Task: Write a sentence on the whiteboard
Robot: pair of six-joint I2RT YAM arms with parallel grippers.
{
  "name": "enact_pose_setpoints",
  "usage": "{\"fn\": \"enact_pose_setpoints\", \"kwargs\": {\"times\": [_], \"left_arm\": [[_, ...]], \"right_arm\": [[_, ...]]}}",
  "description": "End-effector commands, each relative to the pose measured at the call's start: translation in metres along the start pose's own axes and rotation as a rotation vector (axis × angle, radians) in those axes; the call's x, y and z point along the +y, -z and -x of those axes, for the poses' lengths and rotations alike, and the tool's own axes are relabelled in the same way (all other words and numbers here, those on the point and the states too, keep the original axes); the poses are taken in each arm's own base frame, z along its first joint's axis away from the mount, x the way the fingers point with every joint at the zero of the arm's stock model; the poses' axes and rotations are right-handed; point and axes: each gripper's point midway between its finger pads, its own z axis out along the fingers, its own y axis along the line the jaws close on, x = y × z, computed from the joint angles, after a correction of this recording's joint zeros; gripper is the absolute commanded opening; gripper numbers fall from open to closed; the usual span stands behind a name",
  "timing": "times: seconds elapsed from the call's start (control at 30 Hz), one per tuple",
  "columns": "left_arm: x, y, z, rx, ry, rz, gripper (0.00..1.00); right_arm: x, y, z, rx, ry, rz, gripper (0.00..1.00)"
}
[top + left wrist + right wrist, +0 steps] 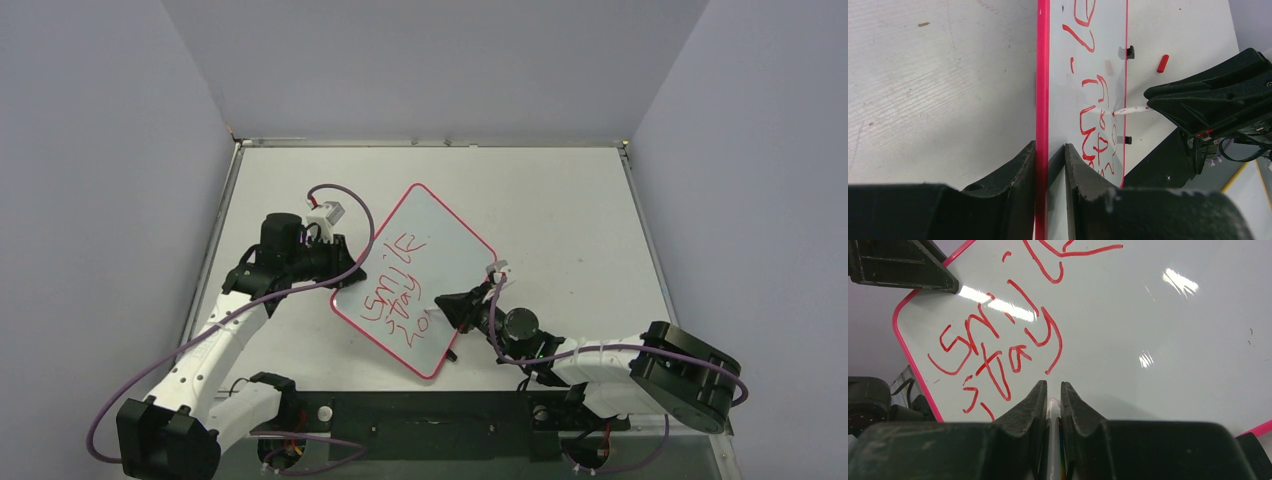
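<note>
Sentence [395, 290]: red marker script on the lower-L part of the whiteboard [440, 235]. Line 1 reads "Smile", line 2 "stay". Line 3 is only a few strokes and looks like "zo" or "20". The rest of the board face is blank and glossy, w/ light glare in the R wrist view.

Board posn: about mid-table, turned diamond-wise, one corner pointing at the arm bases. Thin red-pink border all round. Not lying fully flat: it is raised at the gripped edge.

Marker [1131, 109]: white barrel, tip touching the board face just beside the lettering, near the board's R-near edge.

R gripper [1053, 390]: fingers pressed in on the marker barrel, which shows as a white strip between them. Reaches over the board's near-R edge.

L gripper [1049, 150]: fingers pinching the board's L edge, one each side of the pink border.

Two black clips [1130, 51] sit on the board edge nearest the R gripper, well apart along it.

Red cap-like piece [1162, 63] lies on the table [560, 210] just off that same edge, not touching the board.
</note>
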Motion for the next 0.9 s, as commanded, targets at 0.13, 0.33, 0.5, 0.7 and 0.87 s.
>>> {"fn": "enact_pose_setpoints", "kwargs": {"times": [0.13, 0.33, 0.5, 0.7, 0.87], "left_arm": [[-0.003, 0.000, 0.010, -0.043, -0.052, -0.022, 0.02], [-0.003, 0.001, 0.011, -0.050, -0.055, -0.019, 0.00], [-0.003, 0.002, 0.011, -0.053, -0.057, -0.014, 0.00], [-0.003, 0.003, 0.013, -0.061, -0.061, -0.012, 0.00], [-0.003, 0.003, 0.013, -0.063, -0.062, -0.011, 0.00]], "right_arm": [[-0.016, -0.005, 0.022, -0.082, 0.018, -0.103, 0.00], [-0.024, -0.005, 0.015, -0.055, 0.035, -0.143, 0.00], [-0.027, -0.002, 0.009, -0.031, 0.033, -0.149, 0.00], [-0.025, 0.003, 0.003, -0.001, 0.026, -0.147, 0.00], [-0.020, 0.004, -0.006, 0.029, 0.026, -0.128, 0.00]]}}
